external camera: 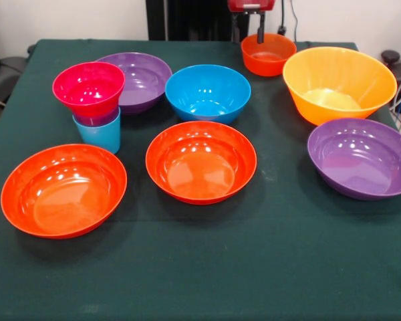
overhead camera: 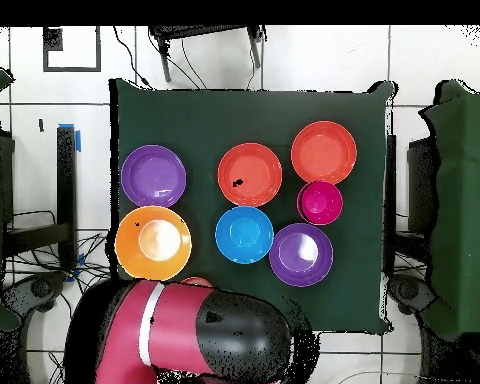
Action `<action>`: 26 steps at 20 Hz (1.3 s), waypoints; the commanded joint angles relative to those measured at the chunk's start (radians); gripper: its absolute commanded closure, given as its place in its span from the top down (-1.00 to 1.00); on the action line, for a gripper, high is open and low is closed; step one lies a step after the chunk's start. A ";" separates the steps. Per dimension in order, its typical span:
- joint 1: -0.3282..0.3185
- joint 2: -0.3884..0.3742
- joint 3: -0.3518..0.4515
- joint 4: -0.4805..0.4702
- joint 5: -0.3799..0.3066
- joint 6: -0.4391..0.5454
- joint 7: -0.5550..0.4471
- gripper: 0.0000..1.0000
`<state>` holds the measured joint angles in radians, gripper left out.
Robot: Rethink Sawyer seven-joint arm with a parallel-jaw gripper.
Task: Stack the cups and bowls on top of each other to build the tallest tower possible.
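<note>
The tower stands at the left in the front view: a light blue cup [external camera: 97, 137] lowest, a purple cup [external camera: 97, 121] showing as a sliver inside it, and a small pink bowl [external camera: 88, 87] on top; from overhead only the pink bowl [overhead camera: 320, 202] shows. My gripper [external camera: 259, 32] hangs at the far edge, reaching down into or just behind the small orange bowl [external camera: 267, 55]. In the overhead view my arm [overhead camera: 184, 335] hides the gripper, and only a sliver of the small orange bowl [overhead camera: 197, 282] shows.
On the green table [external camera: 267, 267]: two wide orange-red bowls [external camera: 63, 189] [external camera: 200, 160], two wide purple bowls [external camera: 139, 80] [external camera: 361, 157], a medium blue bowl [external camera: 207, 91], and a large yellow-orange bowl [external camera: 339, 83] next to the small orange one.
</note>
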<state>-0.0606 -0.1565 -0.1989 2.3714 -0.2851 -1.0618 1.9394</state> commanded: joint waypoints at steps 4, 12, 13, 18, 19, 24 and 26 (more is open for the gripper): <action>-0.018 0.047 0.042 -0.170 0.059 -0.021 0.180 1.00; -0.027 0.070 0.049 -0.202 0.060 -0.040 0.181 1.00; -0.031 0.071 0.049 -0.206 0.056 -0.041 0.181 1.00; -0.049 0.084 0.053 -0.218 0.043 -0.047 0.188 1.00; -0.050 0.089 0.055 -0.220 0.043 -0.051 0.189 1.00; -0.043 0.105 0.050 -0.229 0.054 -0.068 0.181 1.00; -0.047 0.105 0.051 -0.234 0.048 -0.066 0.180 1.00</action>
<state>-0.0942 -0.0904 -0.2108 2.3027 -0.2851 -1.0886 1.9394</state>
